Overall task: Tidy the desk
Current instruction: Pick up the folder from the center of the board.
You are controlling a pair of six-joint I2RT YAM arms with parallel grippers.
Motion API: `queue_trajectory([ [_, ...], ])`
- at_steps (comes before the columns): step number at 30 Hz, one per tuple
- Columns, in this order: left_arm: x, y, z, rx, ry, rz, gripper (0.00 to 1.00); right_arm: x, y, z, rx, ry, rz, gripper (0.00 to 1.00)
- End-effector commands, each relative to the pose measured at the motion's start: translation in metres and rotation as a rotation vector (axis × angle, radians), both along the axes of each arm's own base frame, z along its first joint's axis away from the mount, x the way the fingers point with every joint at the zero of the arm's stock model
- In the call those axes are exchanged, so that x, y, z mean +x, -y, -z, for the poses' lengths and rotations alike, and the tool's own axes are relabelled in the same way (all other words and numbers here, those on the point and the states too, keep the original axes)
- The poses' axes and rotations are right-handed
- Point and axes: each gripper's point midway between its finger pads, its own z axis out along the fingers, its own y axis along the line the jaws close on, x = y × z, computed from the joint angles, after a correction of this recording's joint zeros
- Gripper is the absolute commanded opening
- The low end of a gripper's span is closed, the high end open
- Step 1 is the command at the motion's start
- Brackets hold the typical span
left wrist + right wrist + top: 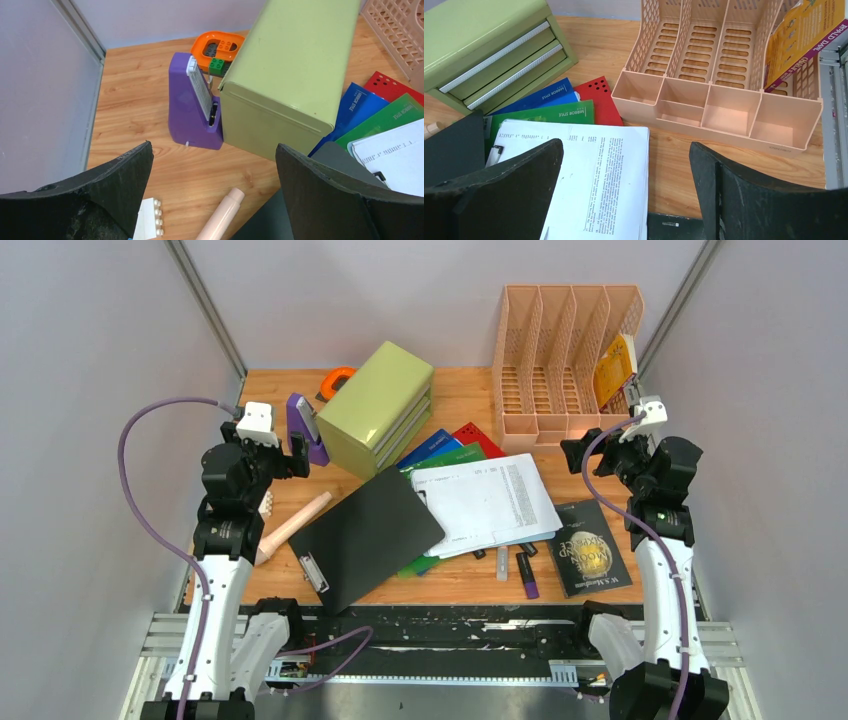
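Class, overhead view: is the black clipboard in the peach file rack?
No, the black clipboard lies on the desk, apart from the peach file rack.

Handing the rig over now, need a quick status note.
Both open, empty: left gripper by the chest, right gripper by the rack.
Loose on the desk: clipboard, papers, folders, black book, pens.
Done: only a yellow book stands in the rack.
Left: file or stow all the rest.

The table (470,400) shows orange-brown wood grain; the drawer chest (385,400) is olive green, the file rack (560,340) peach lattice, the clipboard (370,530) black.
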Motion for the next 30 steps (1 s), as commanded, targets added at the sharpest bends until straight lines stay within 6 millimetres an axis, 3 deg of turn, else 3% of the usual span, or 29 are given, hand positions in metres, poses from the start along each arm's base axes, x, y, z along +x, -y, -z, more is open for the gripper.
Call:
queue_trajectory([
  [1, 0.001, 0.002, -0.011, -0.011, 0.039, 0.006, 1.00, 0.000, -0.006, -0.022, -0.013, 0.075, -0.039, 1.00],
  [6, 0.002, 0.000, -0.009, 0.015, 0.032, 0.010, 1.00, -0.006, -0.018, -0.023, -0.018, 0.087, -0.120, 1.00],
  [12, -0.001, 0.012, -0.002, 0.068, -0.006, 0.102, 1.00, -0.021, -0.057, -0.017, -0.042, 0.079, -0.336, 1.00],
  [15, -0.004, 0.019, 0.002, 0.095, -0.044, 0.160, 1.00, -0.019, -0.097, -0.009, -0.081, 0.067, -0.430, 1.00],
  [18, -0.009, 0.018, 0.012, 0.117, -0.097, 0.168, 1.00, -0.016, -0.148, 0.018, -0.147, 0.016, -0.545, 1.00],
  [21, -0.011, 0.014, 0.023, 0.148, -0.127, 0.162, 1.00, -0.021, -0.193, 0.039, -0.107, -0.068, -0.701, 1.00],
  [26, -0.015, 0.013, 0.034, 0.150, -0.138, 0.158, 1.00, -0.022, -0.249, 0.076, 0.011, -0.276, -0.877, 0.99],
  [30, -0.017, 0.014, 0.036, 0.142, -0.137, 0.164, 1.00, -0.022, -0.281, 0.113, 0.031, -0.409, -0.948, 0.96],
])
